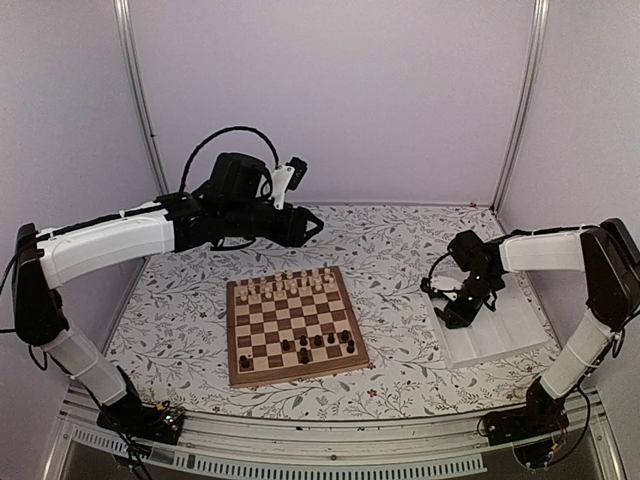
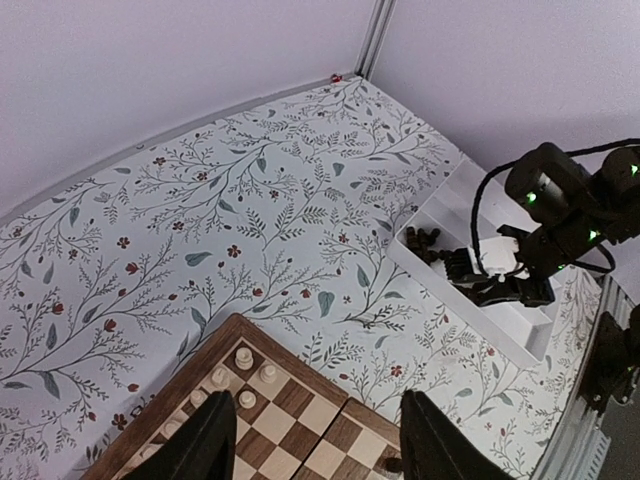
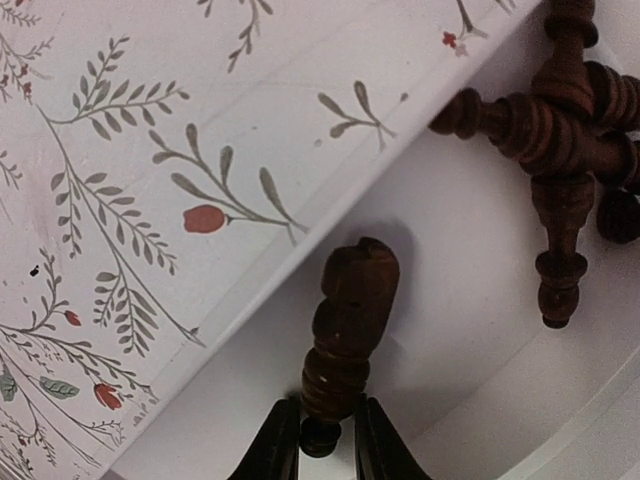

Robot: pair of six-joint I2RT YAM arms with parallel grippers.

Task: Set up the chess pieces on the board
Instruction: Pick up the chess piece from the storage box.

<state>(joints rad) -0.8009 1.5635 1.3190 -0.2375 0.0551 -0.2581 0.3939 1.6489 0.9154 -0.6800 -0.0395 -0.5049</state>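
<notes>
Right wrist view: right gripper (image 3: 325, 450) has its jaws closed on the narrow end of one dark chess piece (image 3: 345, 320), a fingertip pressed to each side. The piece's long axis runs straight out from the jaws, carved head pointing away, over the white tray (image 3: 470, 330) just inside its wall. A heap of other dark pieces (image 3: 560, 150) lies apart from it, further along the tray. Top view: the board (image 1: 232, 340) sits on the robot's left of the tray, well apart, with floral cloth (image 1: 400, 300) between. Eight dark men (image 1: 318, 341) stand on its near rows; the pale men (image 1: 290, 286) fill the far two. Left gripper (image 1: 310, 228) hangs above the board's far edge, jaws apart and empty, fingers (image 2: 215, 440) framing bare squares. Judgement: the right arm owns this transfer. The piece must travel leftward to a near-row square and be turned upright, since the grip is end-on rather than across the body.
</notes>
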